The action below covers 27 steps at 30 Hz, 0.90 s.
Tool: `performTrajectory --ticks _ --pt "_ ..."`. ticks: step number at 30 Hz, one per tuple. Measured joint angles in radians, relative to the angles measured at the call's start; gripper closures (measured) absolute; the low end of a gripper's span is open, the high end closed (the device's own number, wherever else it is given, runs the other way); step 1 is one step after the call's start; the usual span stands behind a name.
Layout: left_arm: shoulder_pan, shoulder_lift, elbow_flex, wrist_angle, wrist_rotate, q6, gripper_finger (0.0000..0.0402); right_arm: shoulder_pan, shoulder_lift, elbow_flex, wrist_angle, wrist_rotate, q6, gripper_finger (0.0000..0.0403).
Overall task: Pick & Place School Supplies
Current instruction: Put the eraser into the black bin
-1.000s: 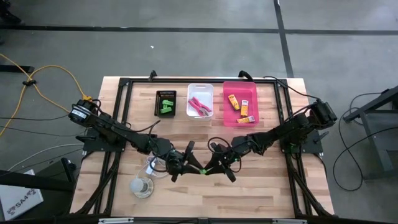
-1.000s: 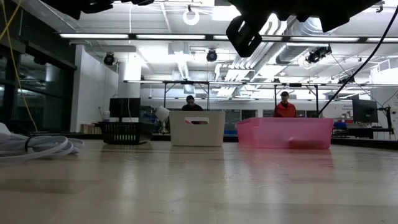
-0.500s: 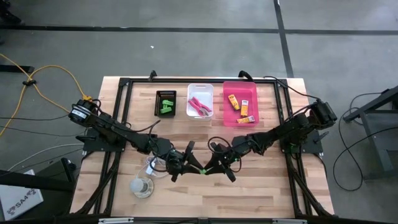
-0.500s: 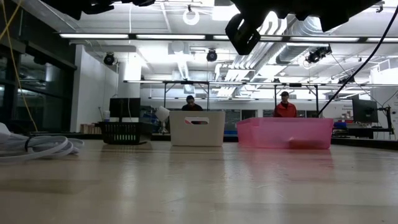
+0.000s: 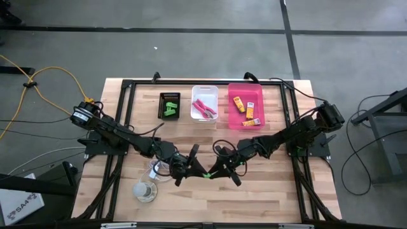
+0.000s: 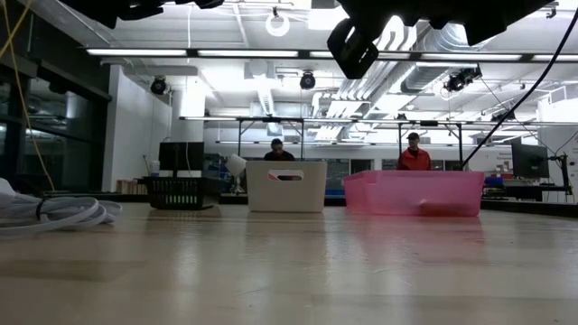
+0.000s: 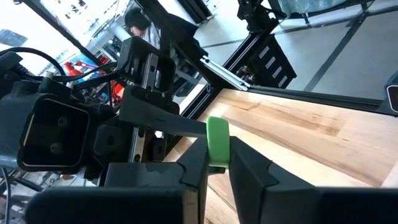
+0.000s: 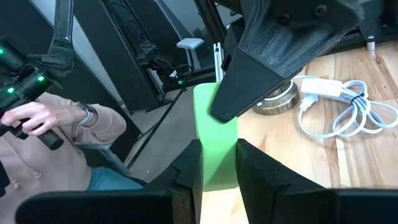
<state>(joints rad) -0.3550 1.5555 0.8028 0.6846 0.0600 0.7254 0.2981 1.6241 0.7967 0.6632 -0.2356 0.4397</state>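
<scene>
Overhead, three containers stand in a row on the far part of the table (image 5: 273,184): a black tray (image 5: 170,105) holding bright green pieces (image 5: 168,111), a white bin (image 5: 205,104) holding pink-handled scissors (image 5: 203,109), and a pink bin (image 5: 245,105) holding yellow-orange packets (image 5: 244,109). Nearer, both arms meet over the middle of the table, and one green piece (image 5: 207,175) sits between the left gripper (image 5: 191,166) and the right gripper (image 5: 220,169).

That high view gives only a green speck. The right wrist view shows the same green piece (image 8: 216,142) clamped between the right fingers (image 8: 186,165), its long axis running out past their tips, with the far end pinched by the left arm's dark fingertips. The left wrist view shows it from the other side: the piece (image 7: 217,142) is squeezed between the left fingers (image 7: 194,165), which are closed on it, and it points away from them toward the right arm's gripper. So both sets of jaws grip one piece, end to end.

The right wrist view also shows a coiled white cord (image 8: 345,109) and a round disc (image 8: 277,102) on the wood beyond the jaws, and a seated person's hands (image 8: 34,121) off the table. At table height, the grippers hang out of sight above; the three containers line up, and two people stand far behind.
</scene>
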Motion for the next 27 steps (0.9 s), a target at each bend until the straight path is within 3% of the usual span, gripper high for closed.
performTrajectory --ticks 10,27 --pt "0.000 0.000 0.000 0.000 0.000 0.000 0.0363 0.000 0.000 0.000 0.000 -0.003 0.000 0.0326" --pt "0.000 0.000 0.000 -0.004 -0.010 -0.072 0.0362 0.000 0.000 0.000 -0.068 -0.034 0.009 0.0231"
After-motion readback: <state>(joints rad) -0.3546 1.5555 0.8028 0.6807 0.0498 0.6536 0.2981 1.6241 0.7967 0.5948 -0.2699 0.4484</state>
